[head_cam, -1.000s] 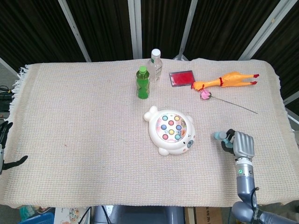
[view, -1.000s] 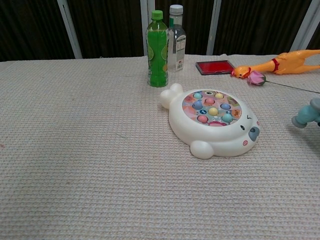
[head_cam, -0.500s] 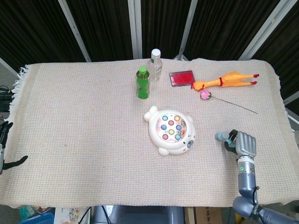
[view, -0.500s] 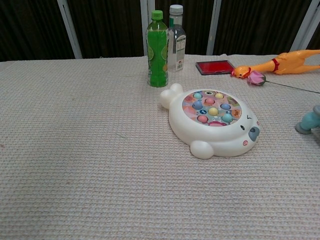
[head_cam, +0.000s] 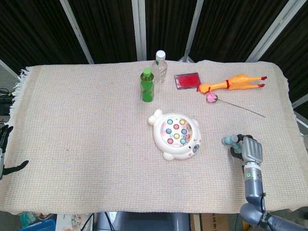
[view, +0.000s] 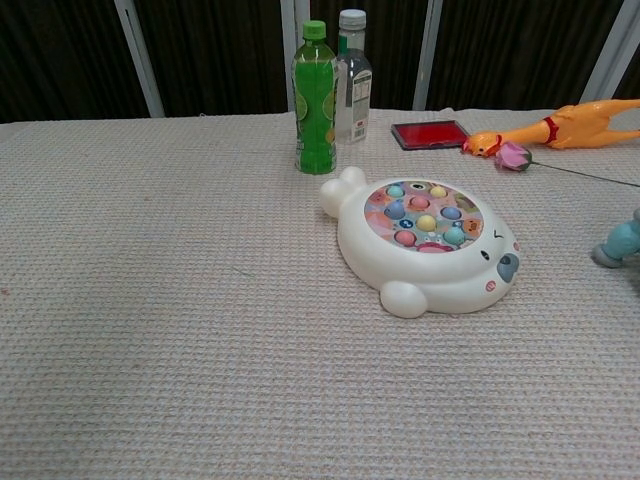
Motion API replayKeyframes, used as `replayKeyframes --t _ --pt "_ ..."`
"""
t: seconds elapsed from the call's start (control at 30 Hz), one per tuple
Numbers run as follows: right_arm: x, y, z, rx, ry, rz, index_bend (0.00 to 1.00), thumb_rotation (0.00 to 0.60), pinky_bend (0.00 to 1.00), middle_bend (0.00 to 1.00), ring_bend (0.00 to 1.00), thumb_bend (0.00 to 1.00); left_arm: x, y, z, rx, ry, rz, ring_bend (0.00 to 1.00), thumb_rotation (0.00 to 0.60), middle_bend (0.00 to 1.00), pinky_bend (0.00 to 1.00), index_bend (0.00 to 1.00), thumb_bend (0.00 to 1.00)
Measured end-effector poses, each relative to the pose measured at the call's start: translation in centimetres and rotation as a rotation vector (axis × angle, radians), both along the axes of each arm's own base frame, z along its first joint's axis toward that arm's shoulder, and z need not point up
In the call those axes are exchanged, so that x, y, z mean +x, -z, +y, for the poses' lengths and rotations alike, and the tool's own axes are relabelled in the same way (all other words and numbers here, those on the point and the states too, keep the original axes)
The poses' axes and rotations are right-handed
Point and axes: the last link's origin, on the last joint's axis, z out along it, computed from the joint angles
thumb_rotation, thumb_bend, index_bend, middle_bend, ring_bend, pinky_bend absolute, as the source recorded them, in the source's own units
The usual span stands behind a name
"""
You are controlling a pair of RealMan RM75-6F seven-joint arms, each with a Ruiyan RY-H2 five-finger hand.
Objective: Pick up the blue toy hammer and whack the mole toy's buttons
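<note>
The right hand (head_cam: 251,150) lay at the desk's right edge with its fingers wrapped round the blue toy hammer (head_cam: 230,140), whose head poked out toward the mole toy (head_cam: 176,134); in the chest view only that head (view: 620,241) showed at the frame's edge. The mole toy sat mid-desk (head_cam: 86,125) on the woven cloth, well apart from the hammer, with bare cloth between them. Behind it stood a green bottle (head_cam: 147,85) and a clear bottle (head_cam: 160,67) just beside each other. Farther right lay a red pad (head_cam: 186,80), a rubber chicken (head_cam: 232,83) and a pink flower (head_cam: 212,97) on a thin stem. The left hand (head_cam: 5,156) hung off the left edge, fingers spread, holding nothing.
</note>
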Motion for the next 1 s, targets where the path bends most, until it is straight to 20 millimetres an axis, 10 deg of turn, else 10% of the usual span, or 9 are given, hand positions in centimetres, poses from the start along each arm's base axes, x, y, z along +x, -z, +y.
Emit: replayKeyframes --t 0.2,0.47,1.0 --pt "0.1 -0.2 0.1 0.002 0.000 -0.012 0.35 0.600 0.21 0.34 0.16 0.66 0.0 0.0 0.0 -0.001 0.001 -0.001 0.00 0.600 0.00 0.00 0.00 0.00" --pt "0.6 -0.6 0.5 0.018 -0.009 -0.024 0.01 0.600 0.08 0.11 0.00 0.42 0.0 0.0 0.0 0.000 0.002 -0.003 0.00 0.600 0.00 0.00 0.00 0.00" --pt "0.9 -4.3 2.4 -0.006 -0.044 -0.040 0.00 0.600 0.00 0.00 0.00 0.24 0.1 -0.2 -0.2 0.011 0.011 0.000 0.00 0.600 0.00 0.00 0.00 0.00"
